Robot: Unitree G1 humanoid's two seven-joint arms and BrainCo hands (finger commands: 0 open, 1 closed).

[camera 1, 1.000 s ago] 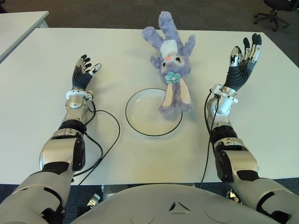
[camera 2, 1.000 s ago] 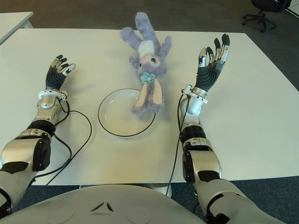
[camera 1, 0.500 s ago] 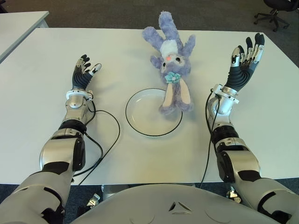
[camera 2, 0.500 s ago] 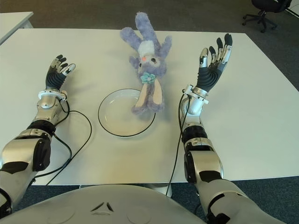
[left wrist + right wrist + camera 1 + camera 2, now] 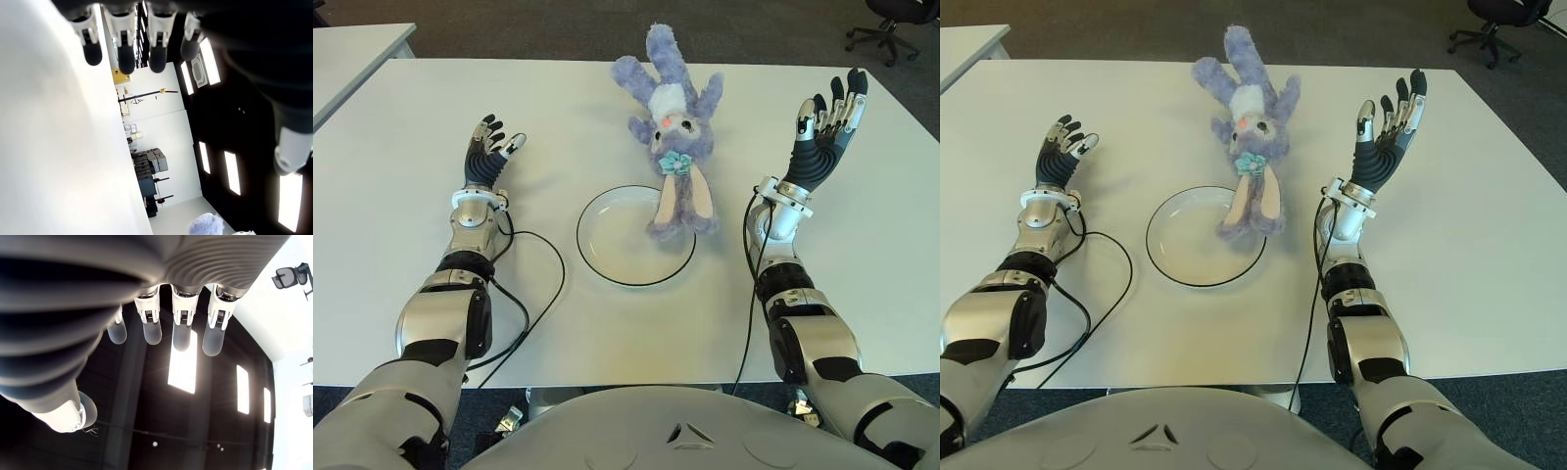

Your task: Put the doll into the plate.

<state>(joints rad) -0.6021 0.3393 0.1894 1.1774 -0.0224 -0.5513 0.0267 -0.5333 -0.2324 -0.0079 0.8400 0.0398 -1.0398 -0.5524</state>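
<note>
Big white table (image 5: 401, 127) takes up basically everything here, with the robot's two arms stretched out over it on either side of the action. Nothing's been grabbed yet, so I'd say this is the very start of the job.

The purple bunny doll (image 5: 672, 137) is sprawled in the middle, on its back, mostly on the table on the far side of the plate. Only its long ears flop over the far right part of the rim, so it's touching the plate but not really in it. The body and legs point away from the robot. My guess is it needs lifting and setting down closer in.

The white plate (image 5: 607, 253) with the thin dark rim sits dead centre between the arms, which makes sense since either hand could reach it. Apart from those ears draped over the edge, there's nothing inside it.

The right hand (image 5: 822, 127) is raised to the right of the doll, palm turned inward, fingers straight and apart with nothing in them. It's the nearer one to the doll, so it looks like the one set to go for it, well apart from it for now.

The left hand (image 5: 489, 152) shows left of the plate, fingers loosely open and empty too. A thin black cable (image 5: 543, 284) loops on the table beside that forearm.
</note>
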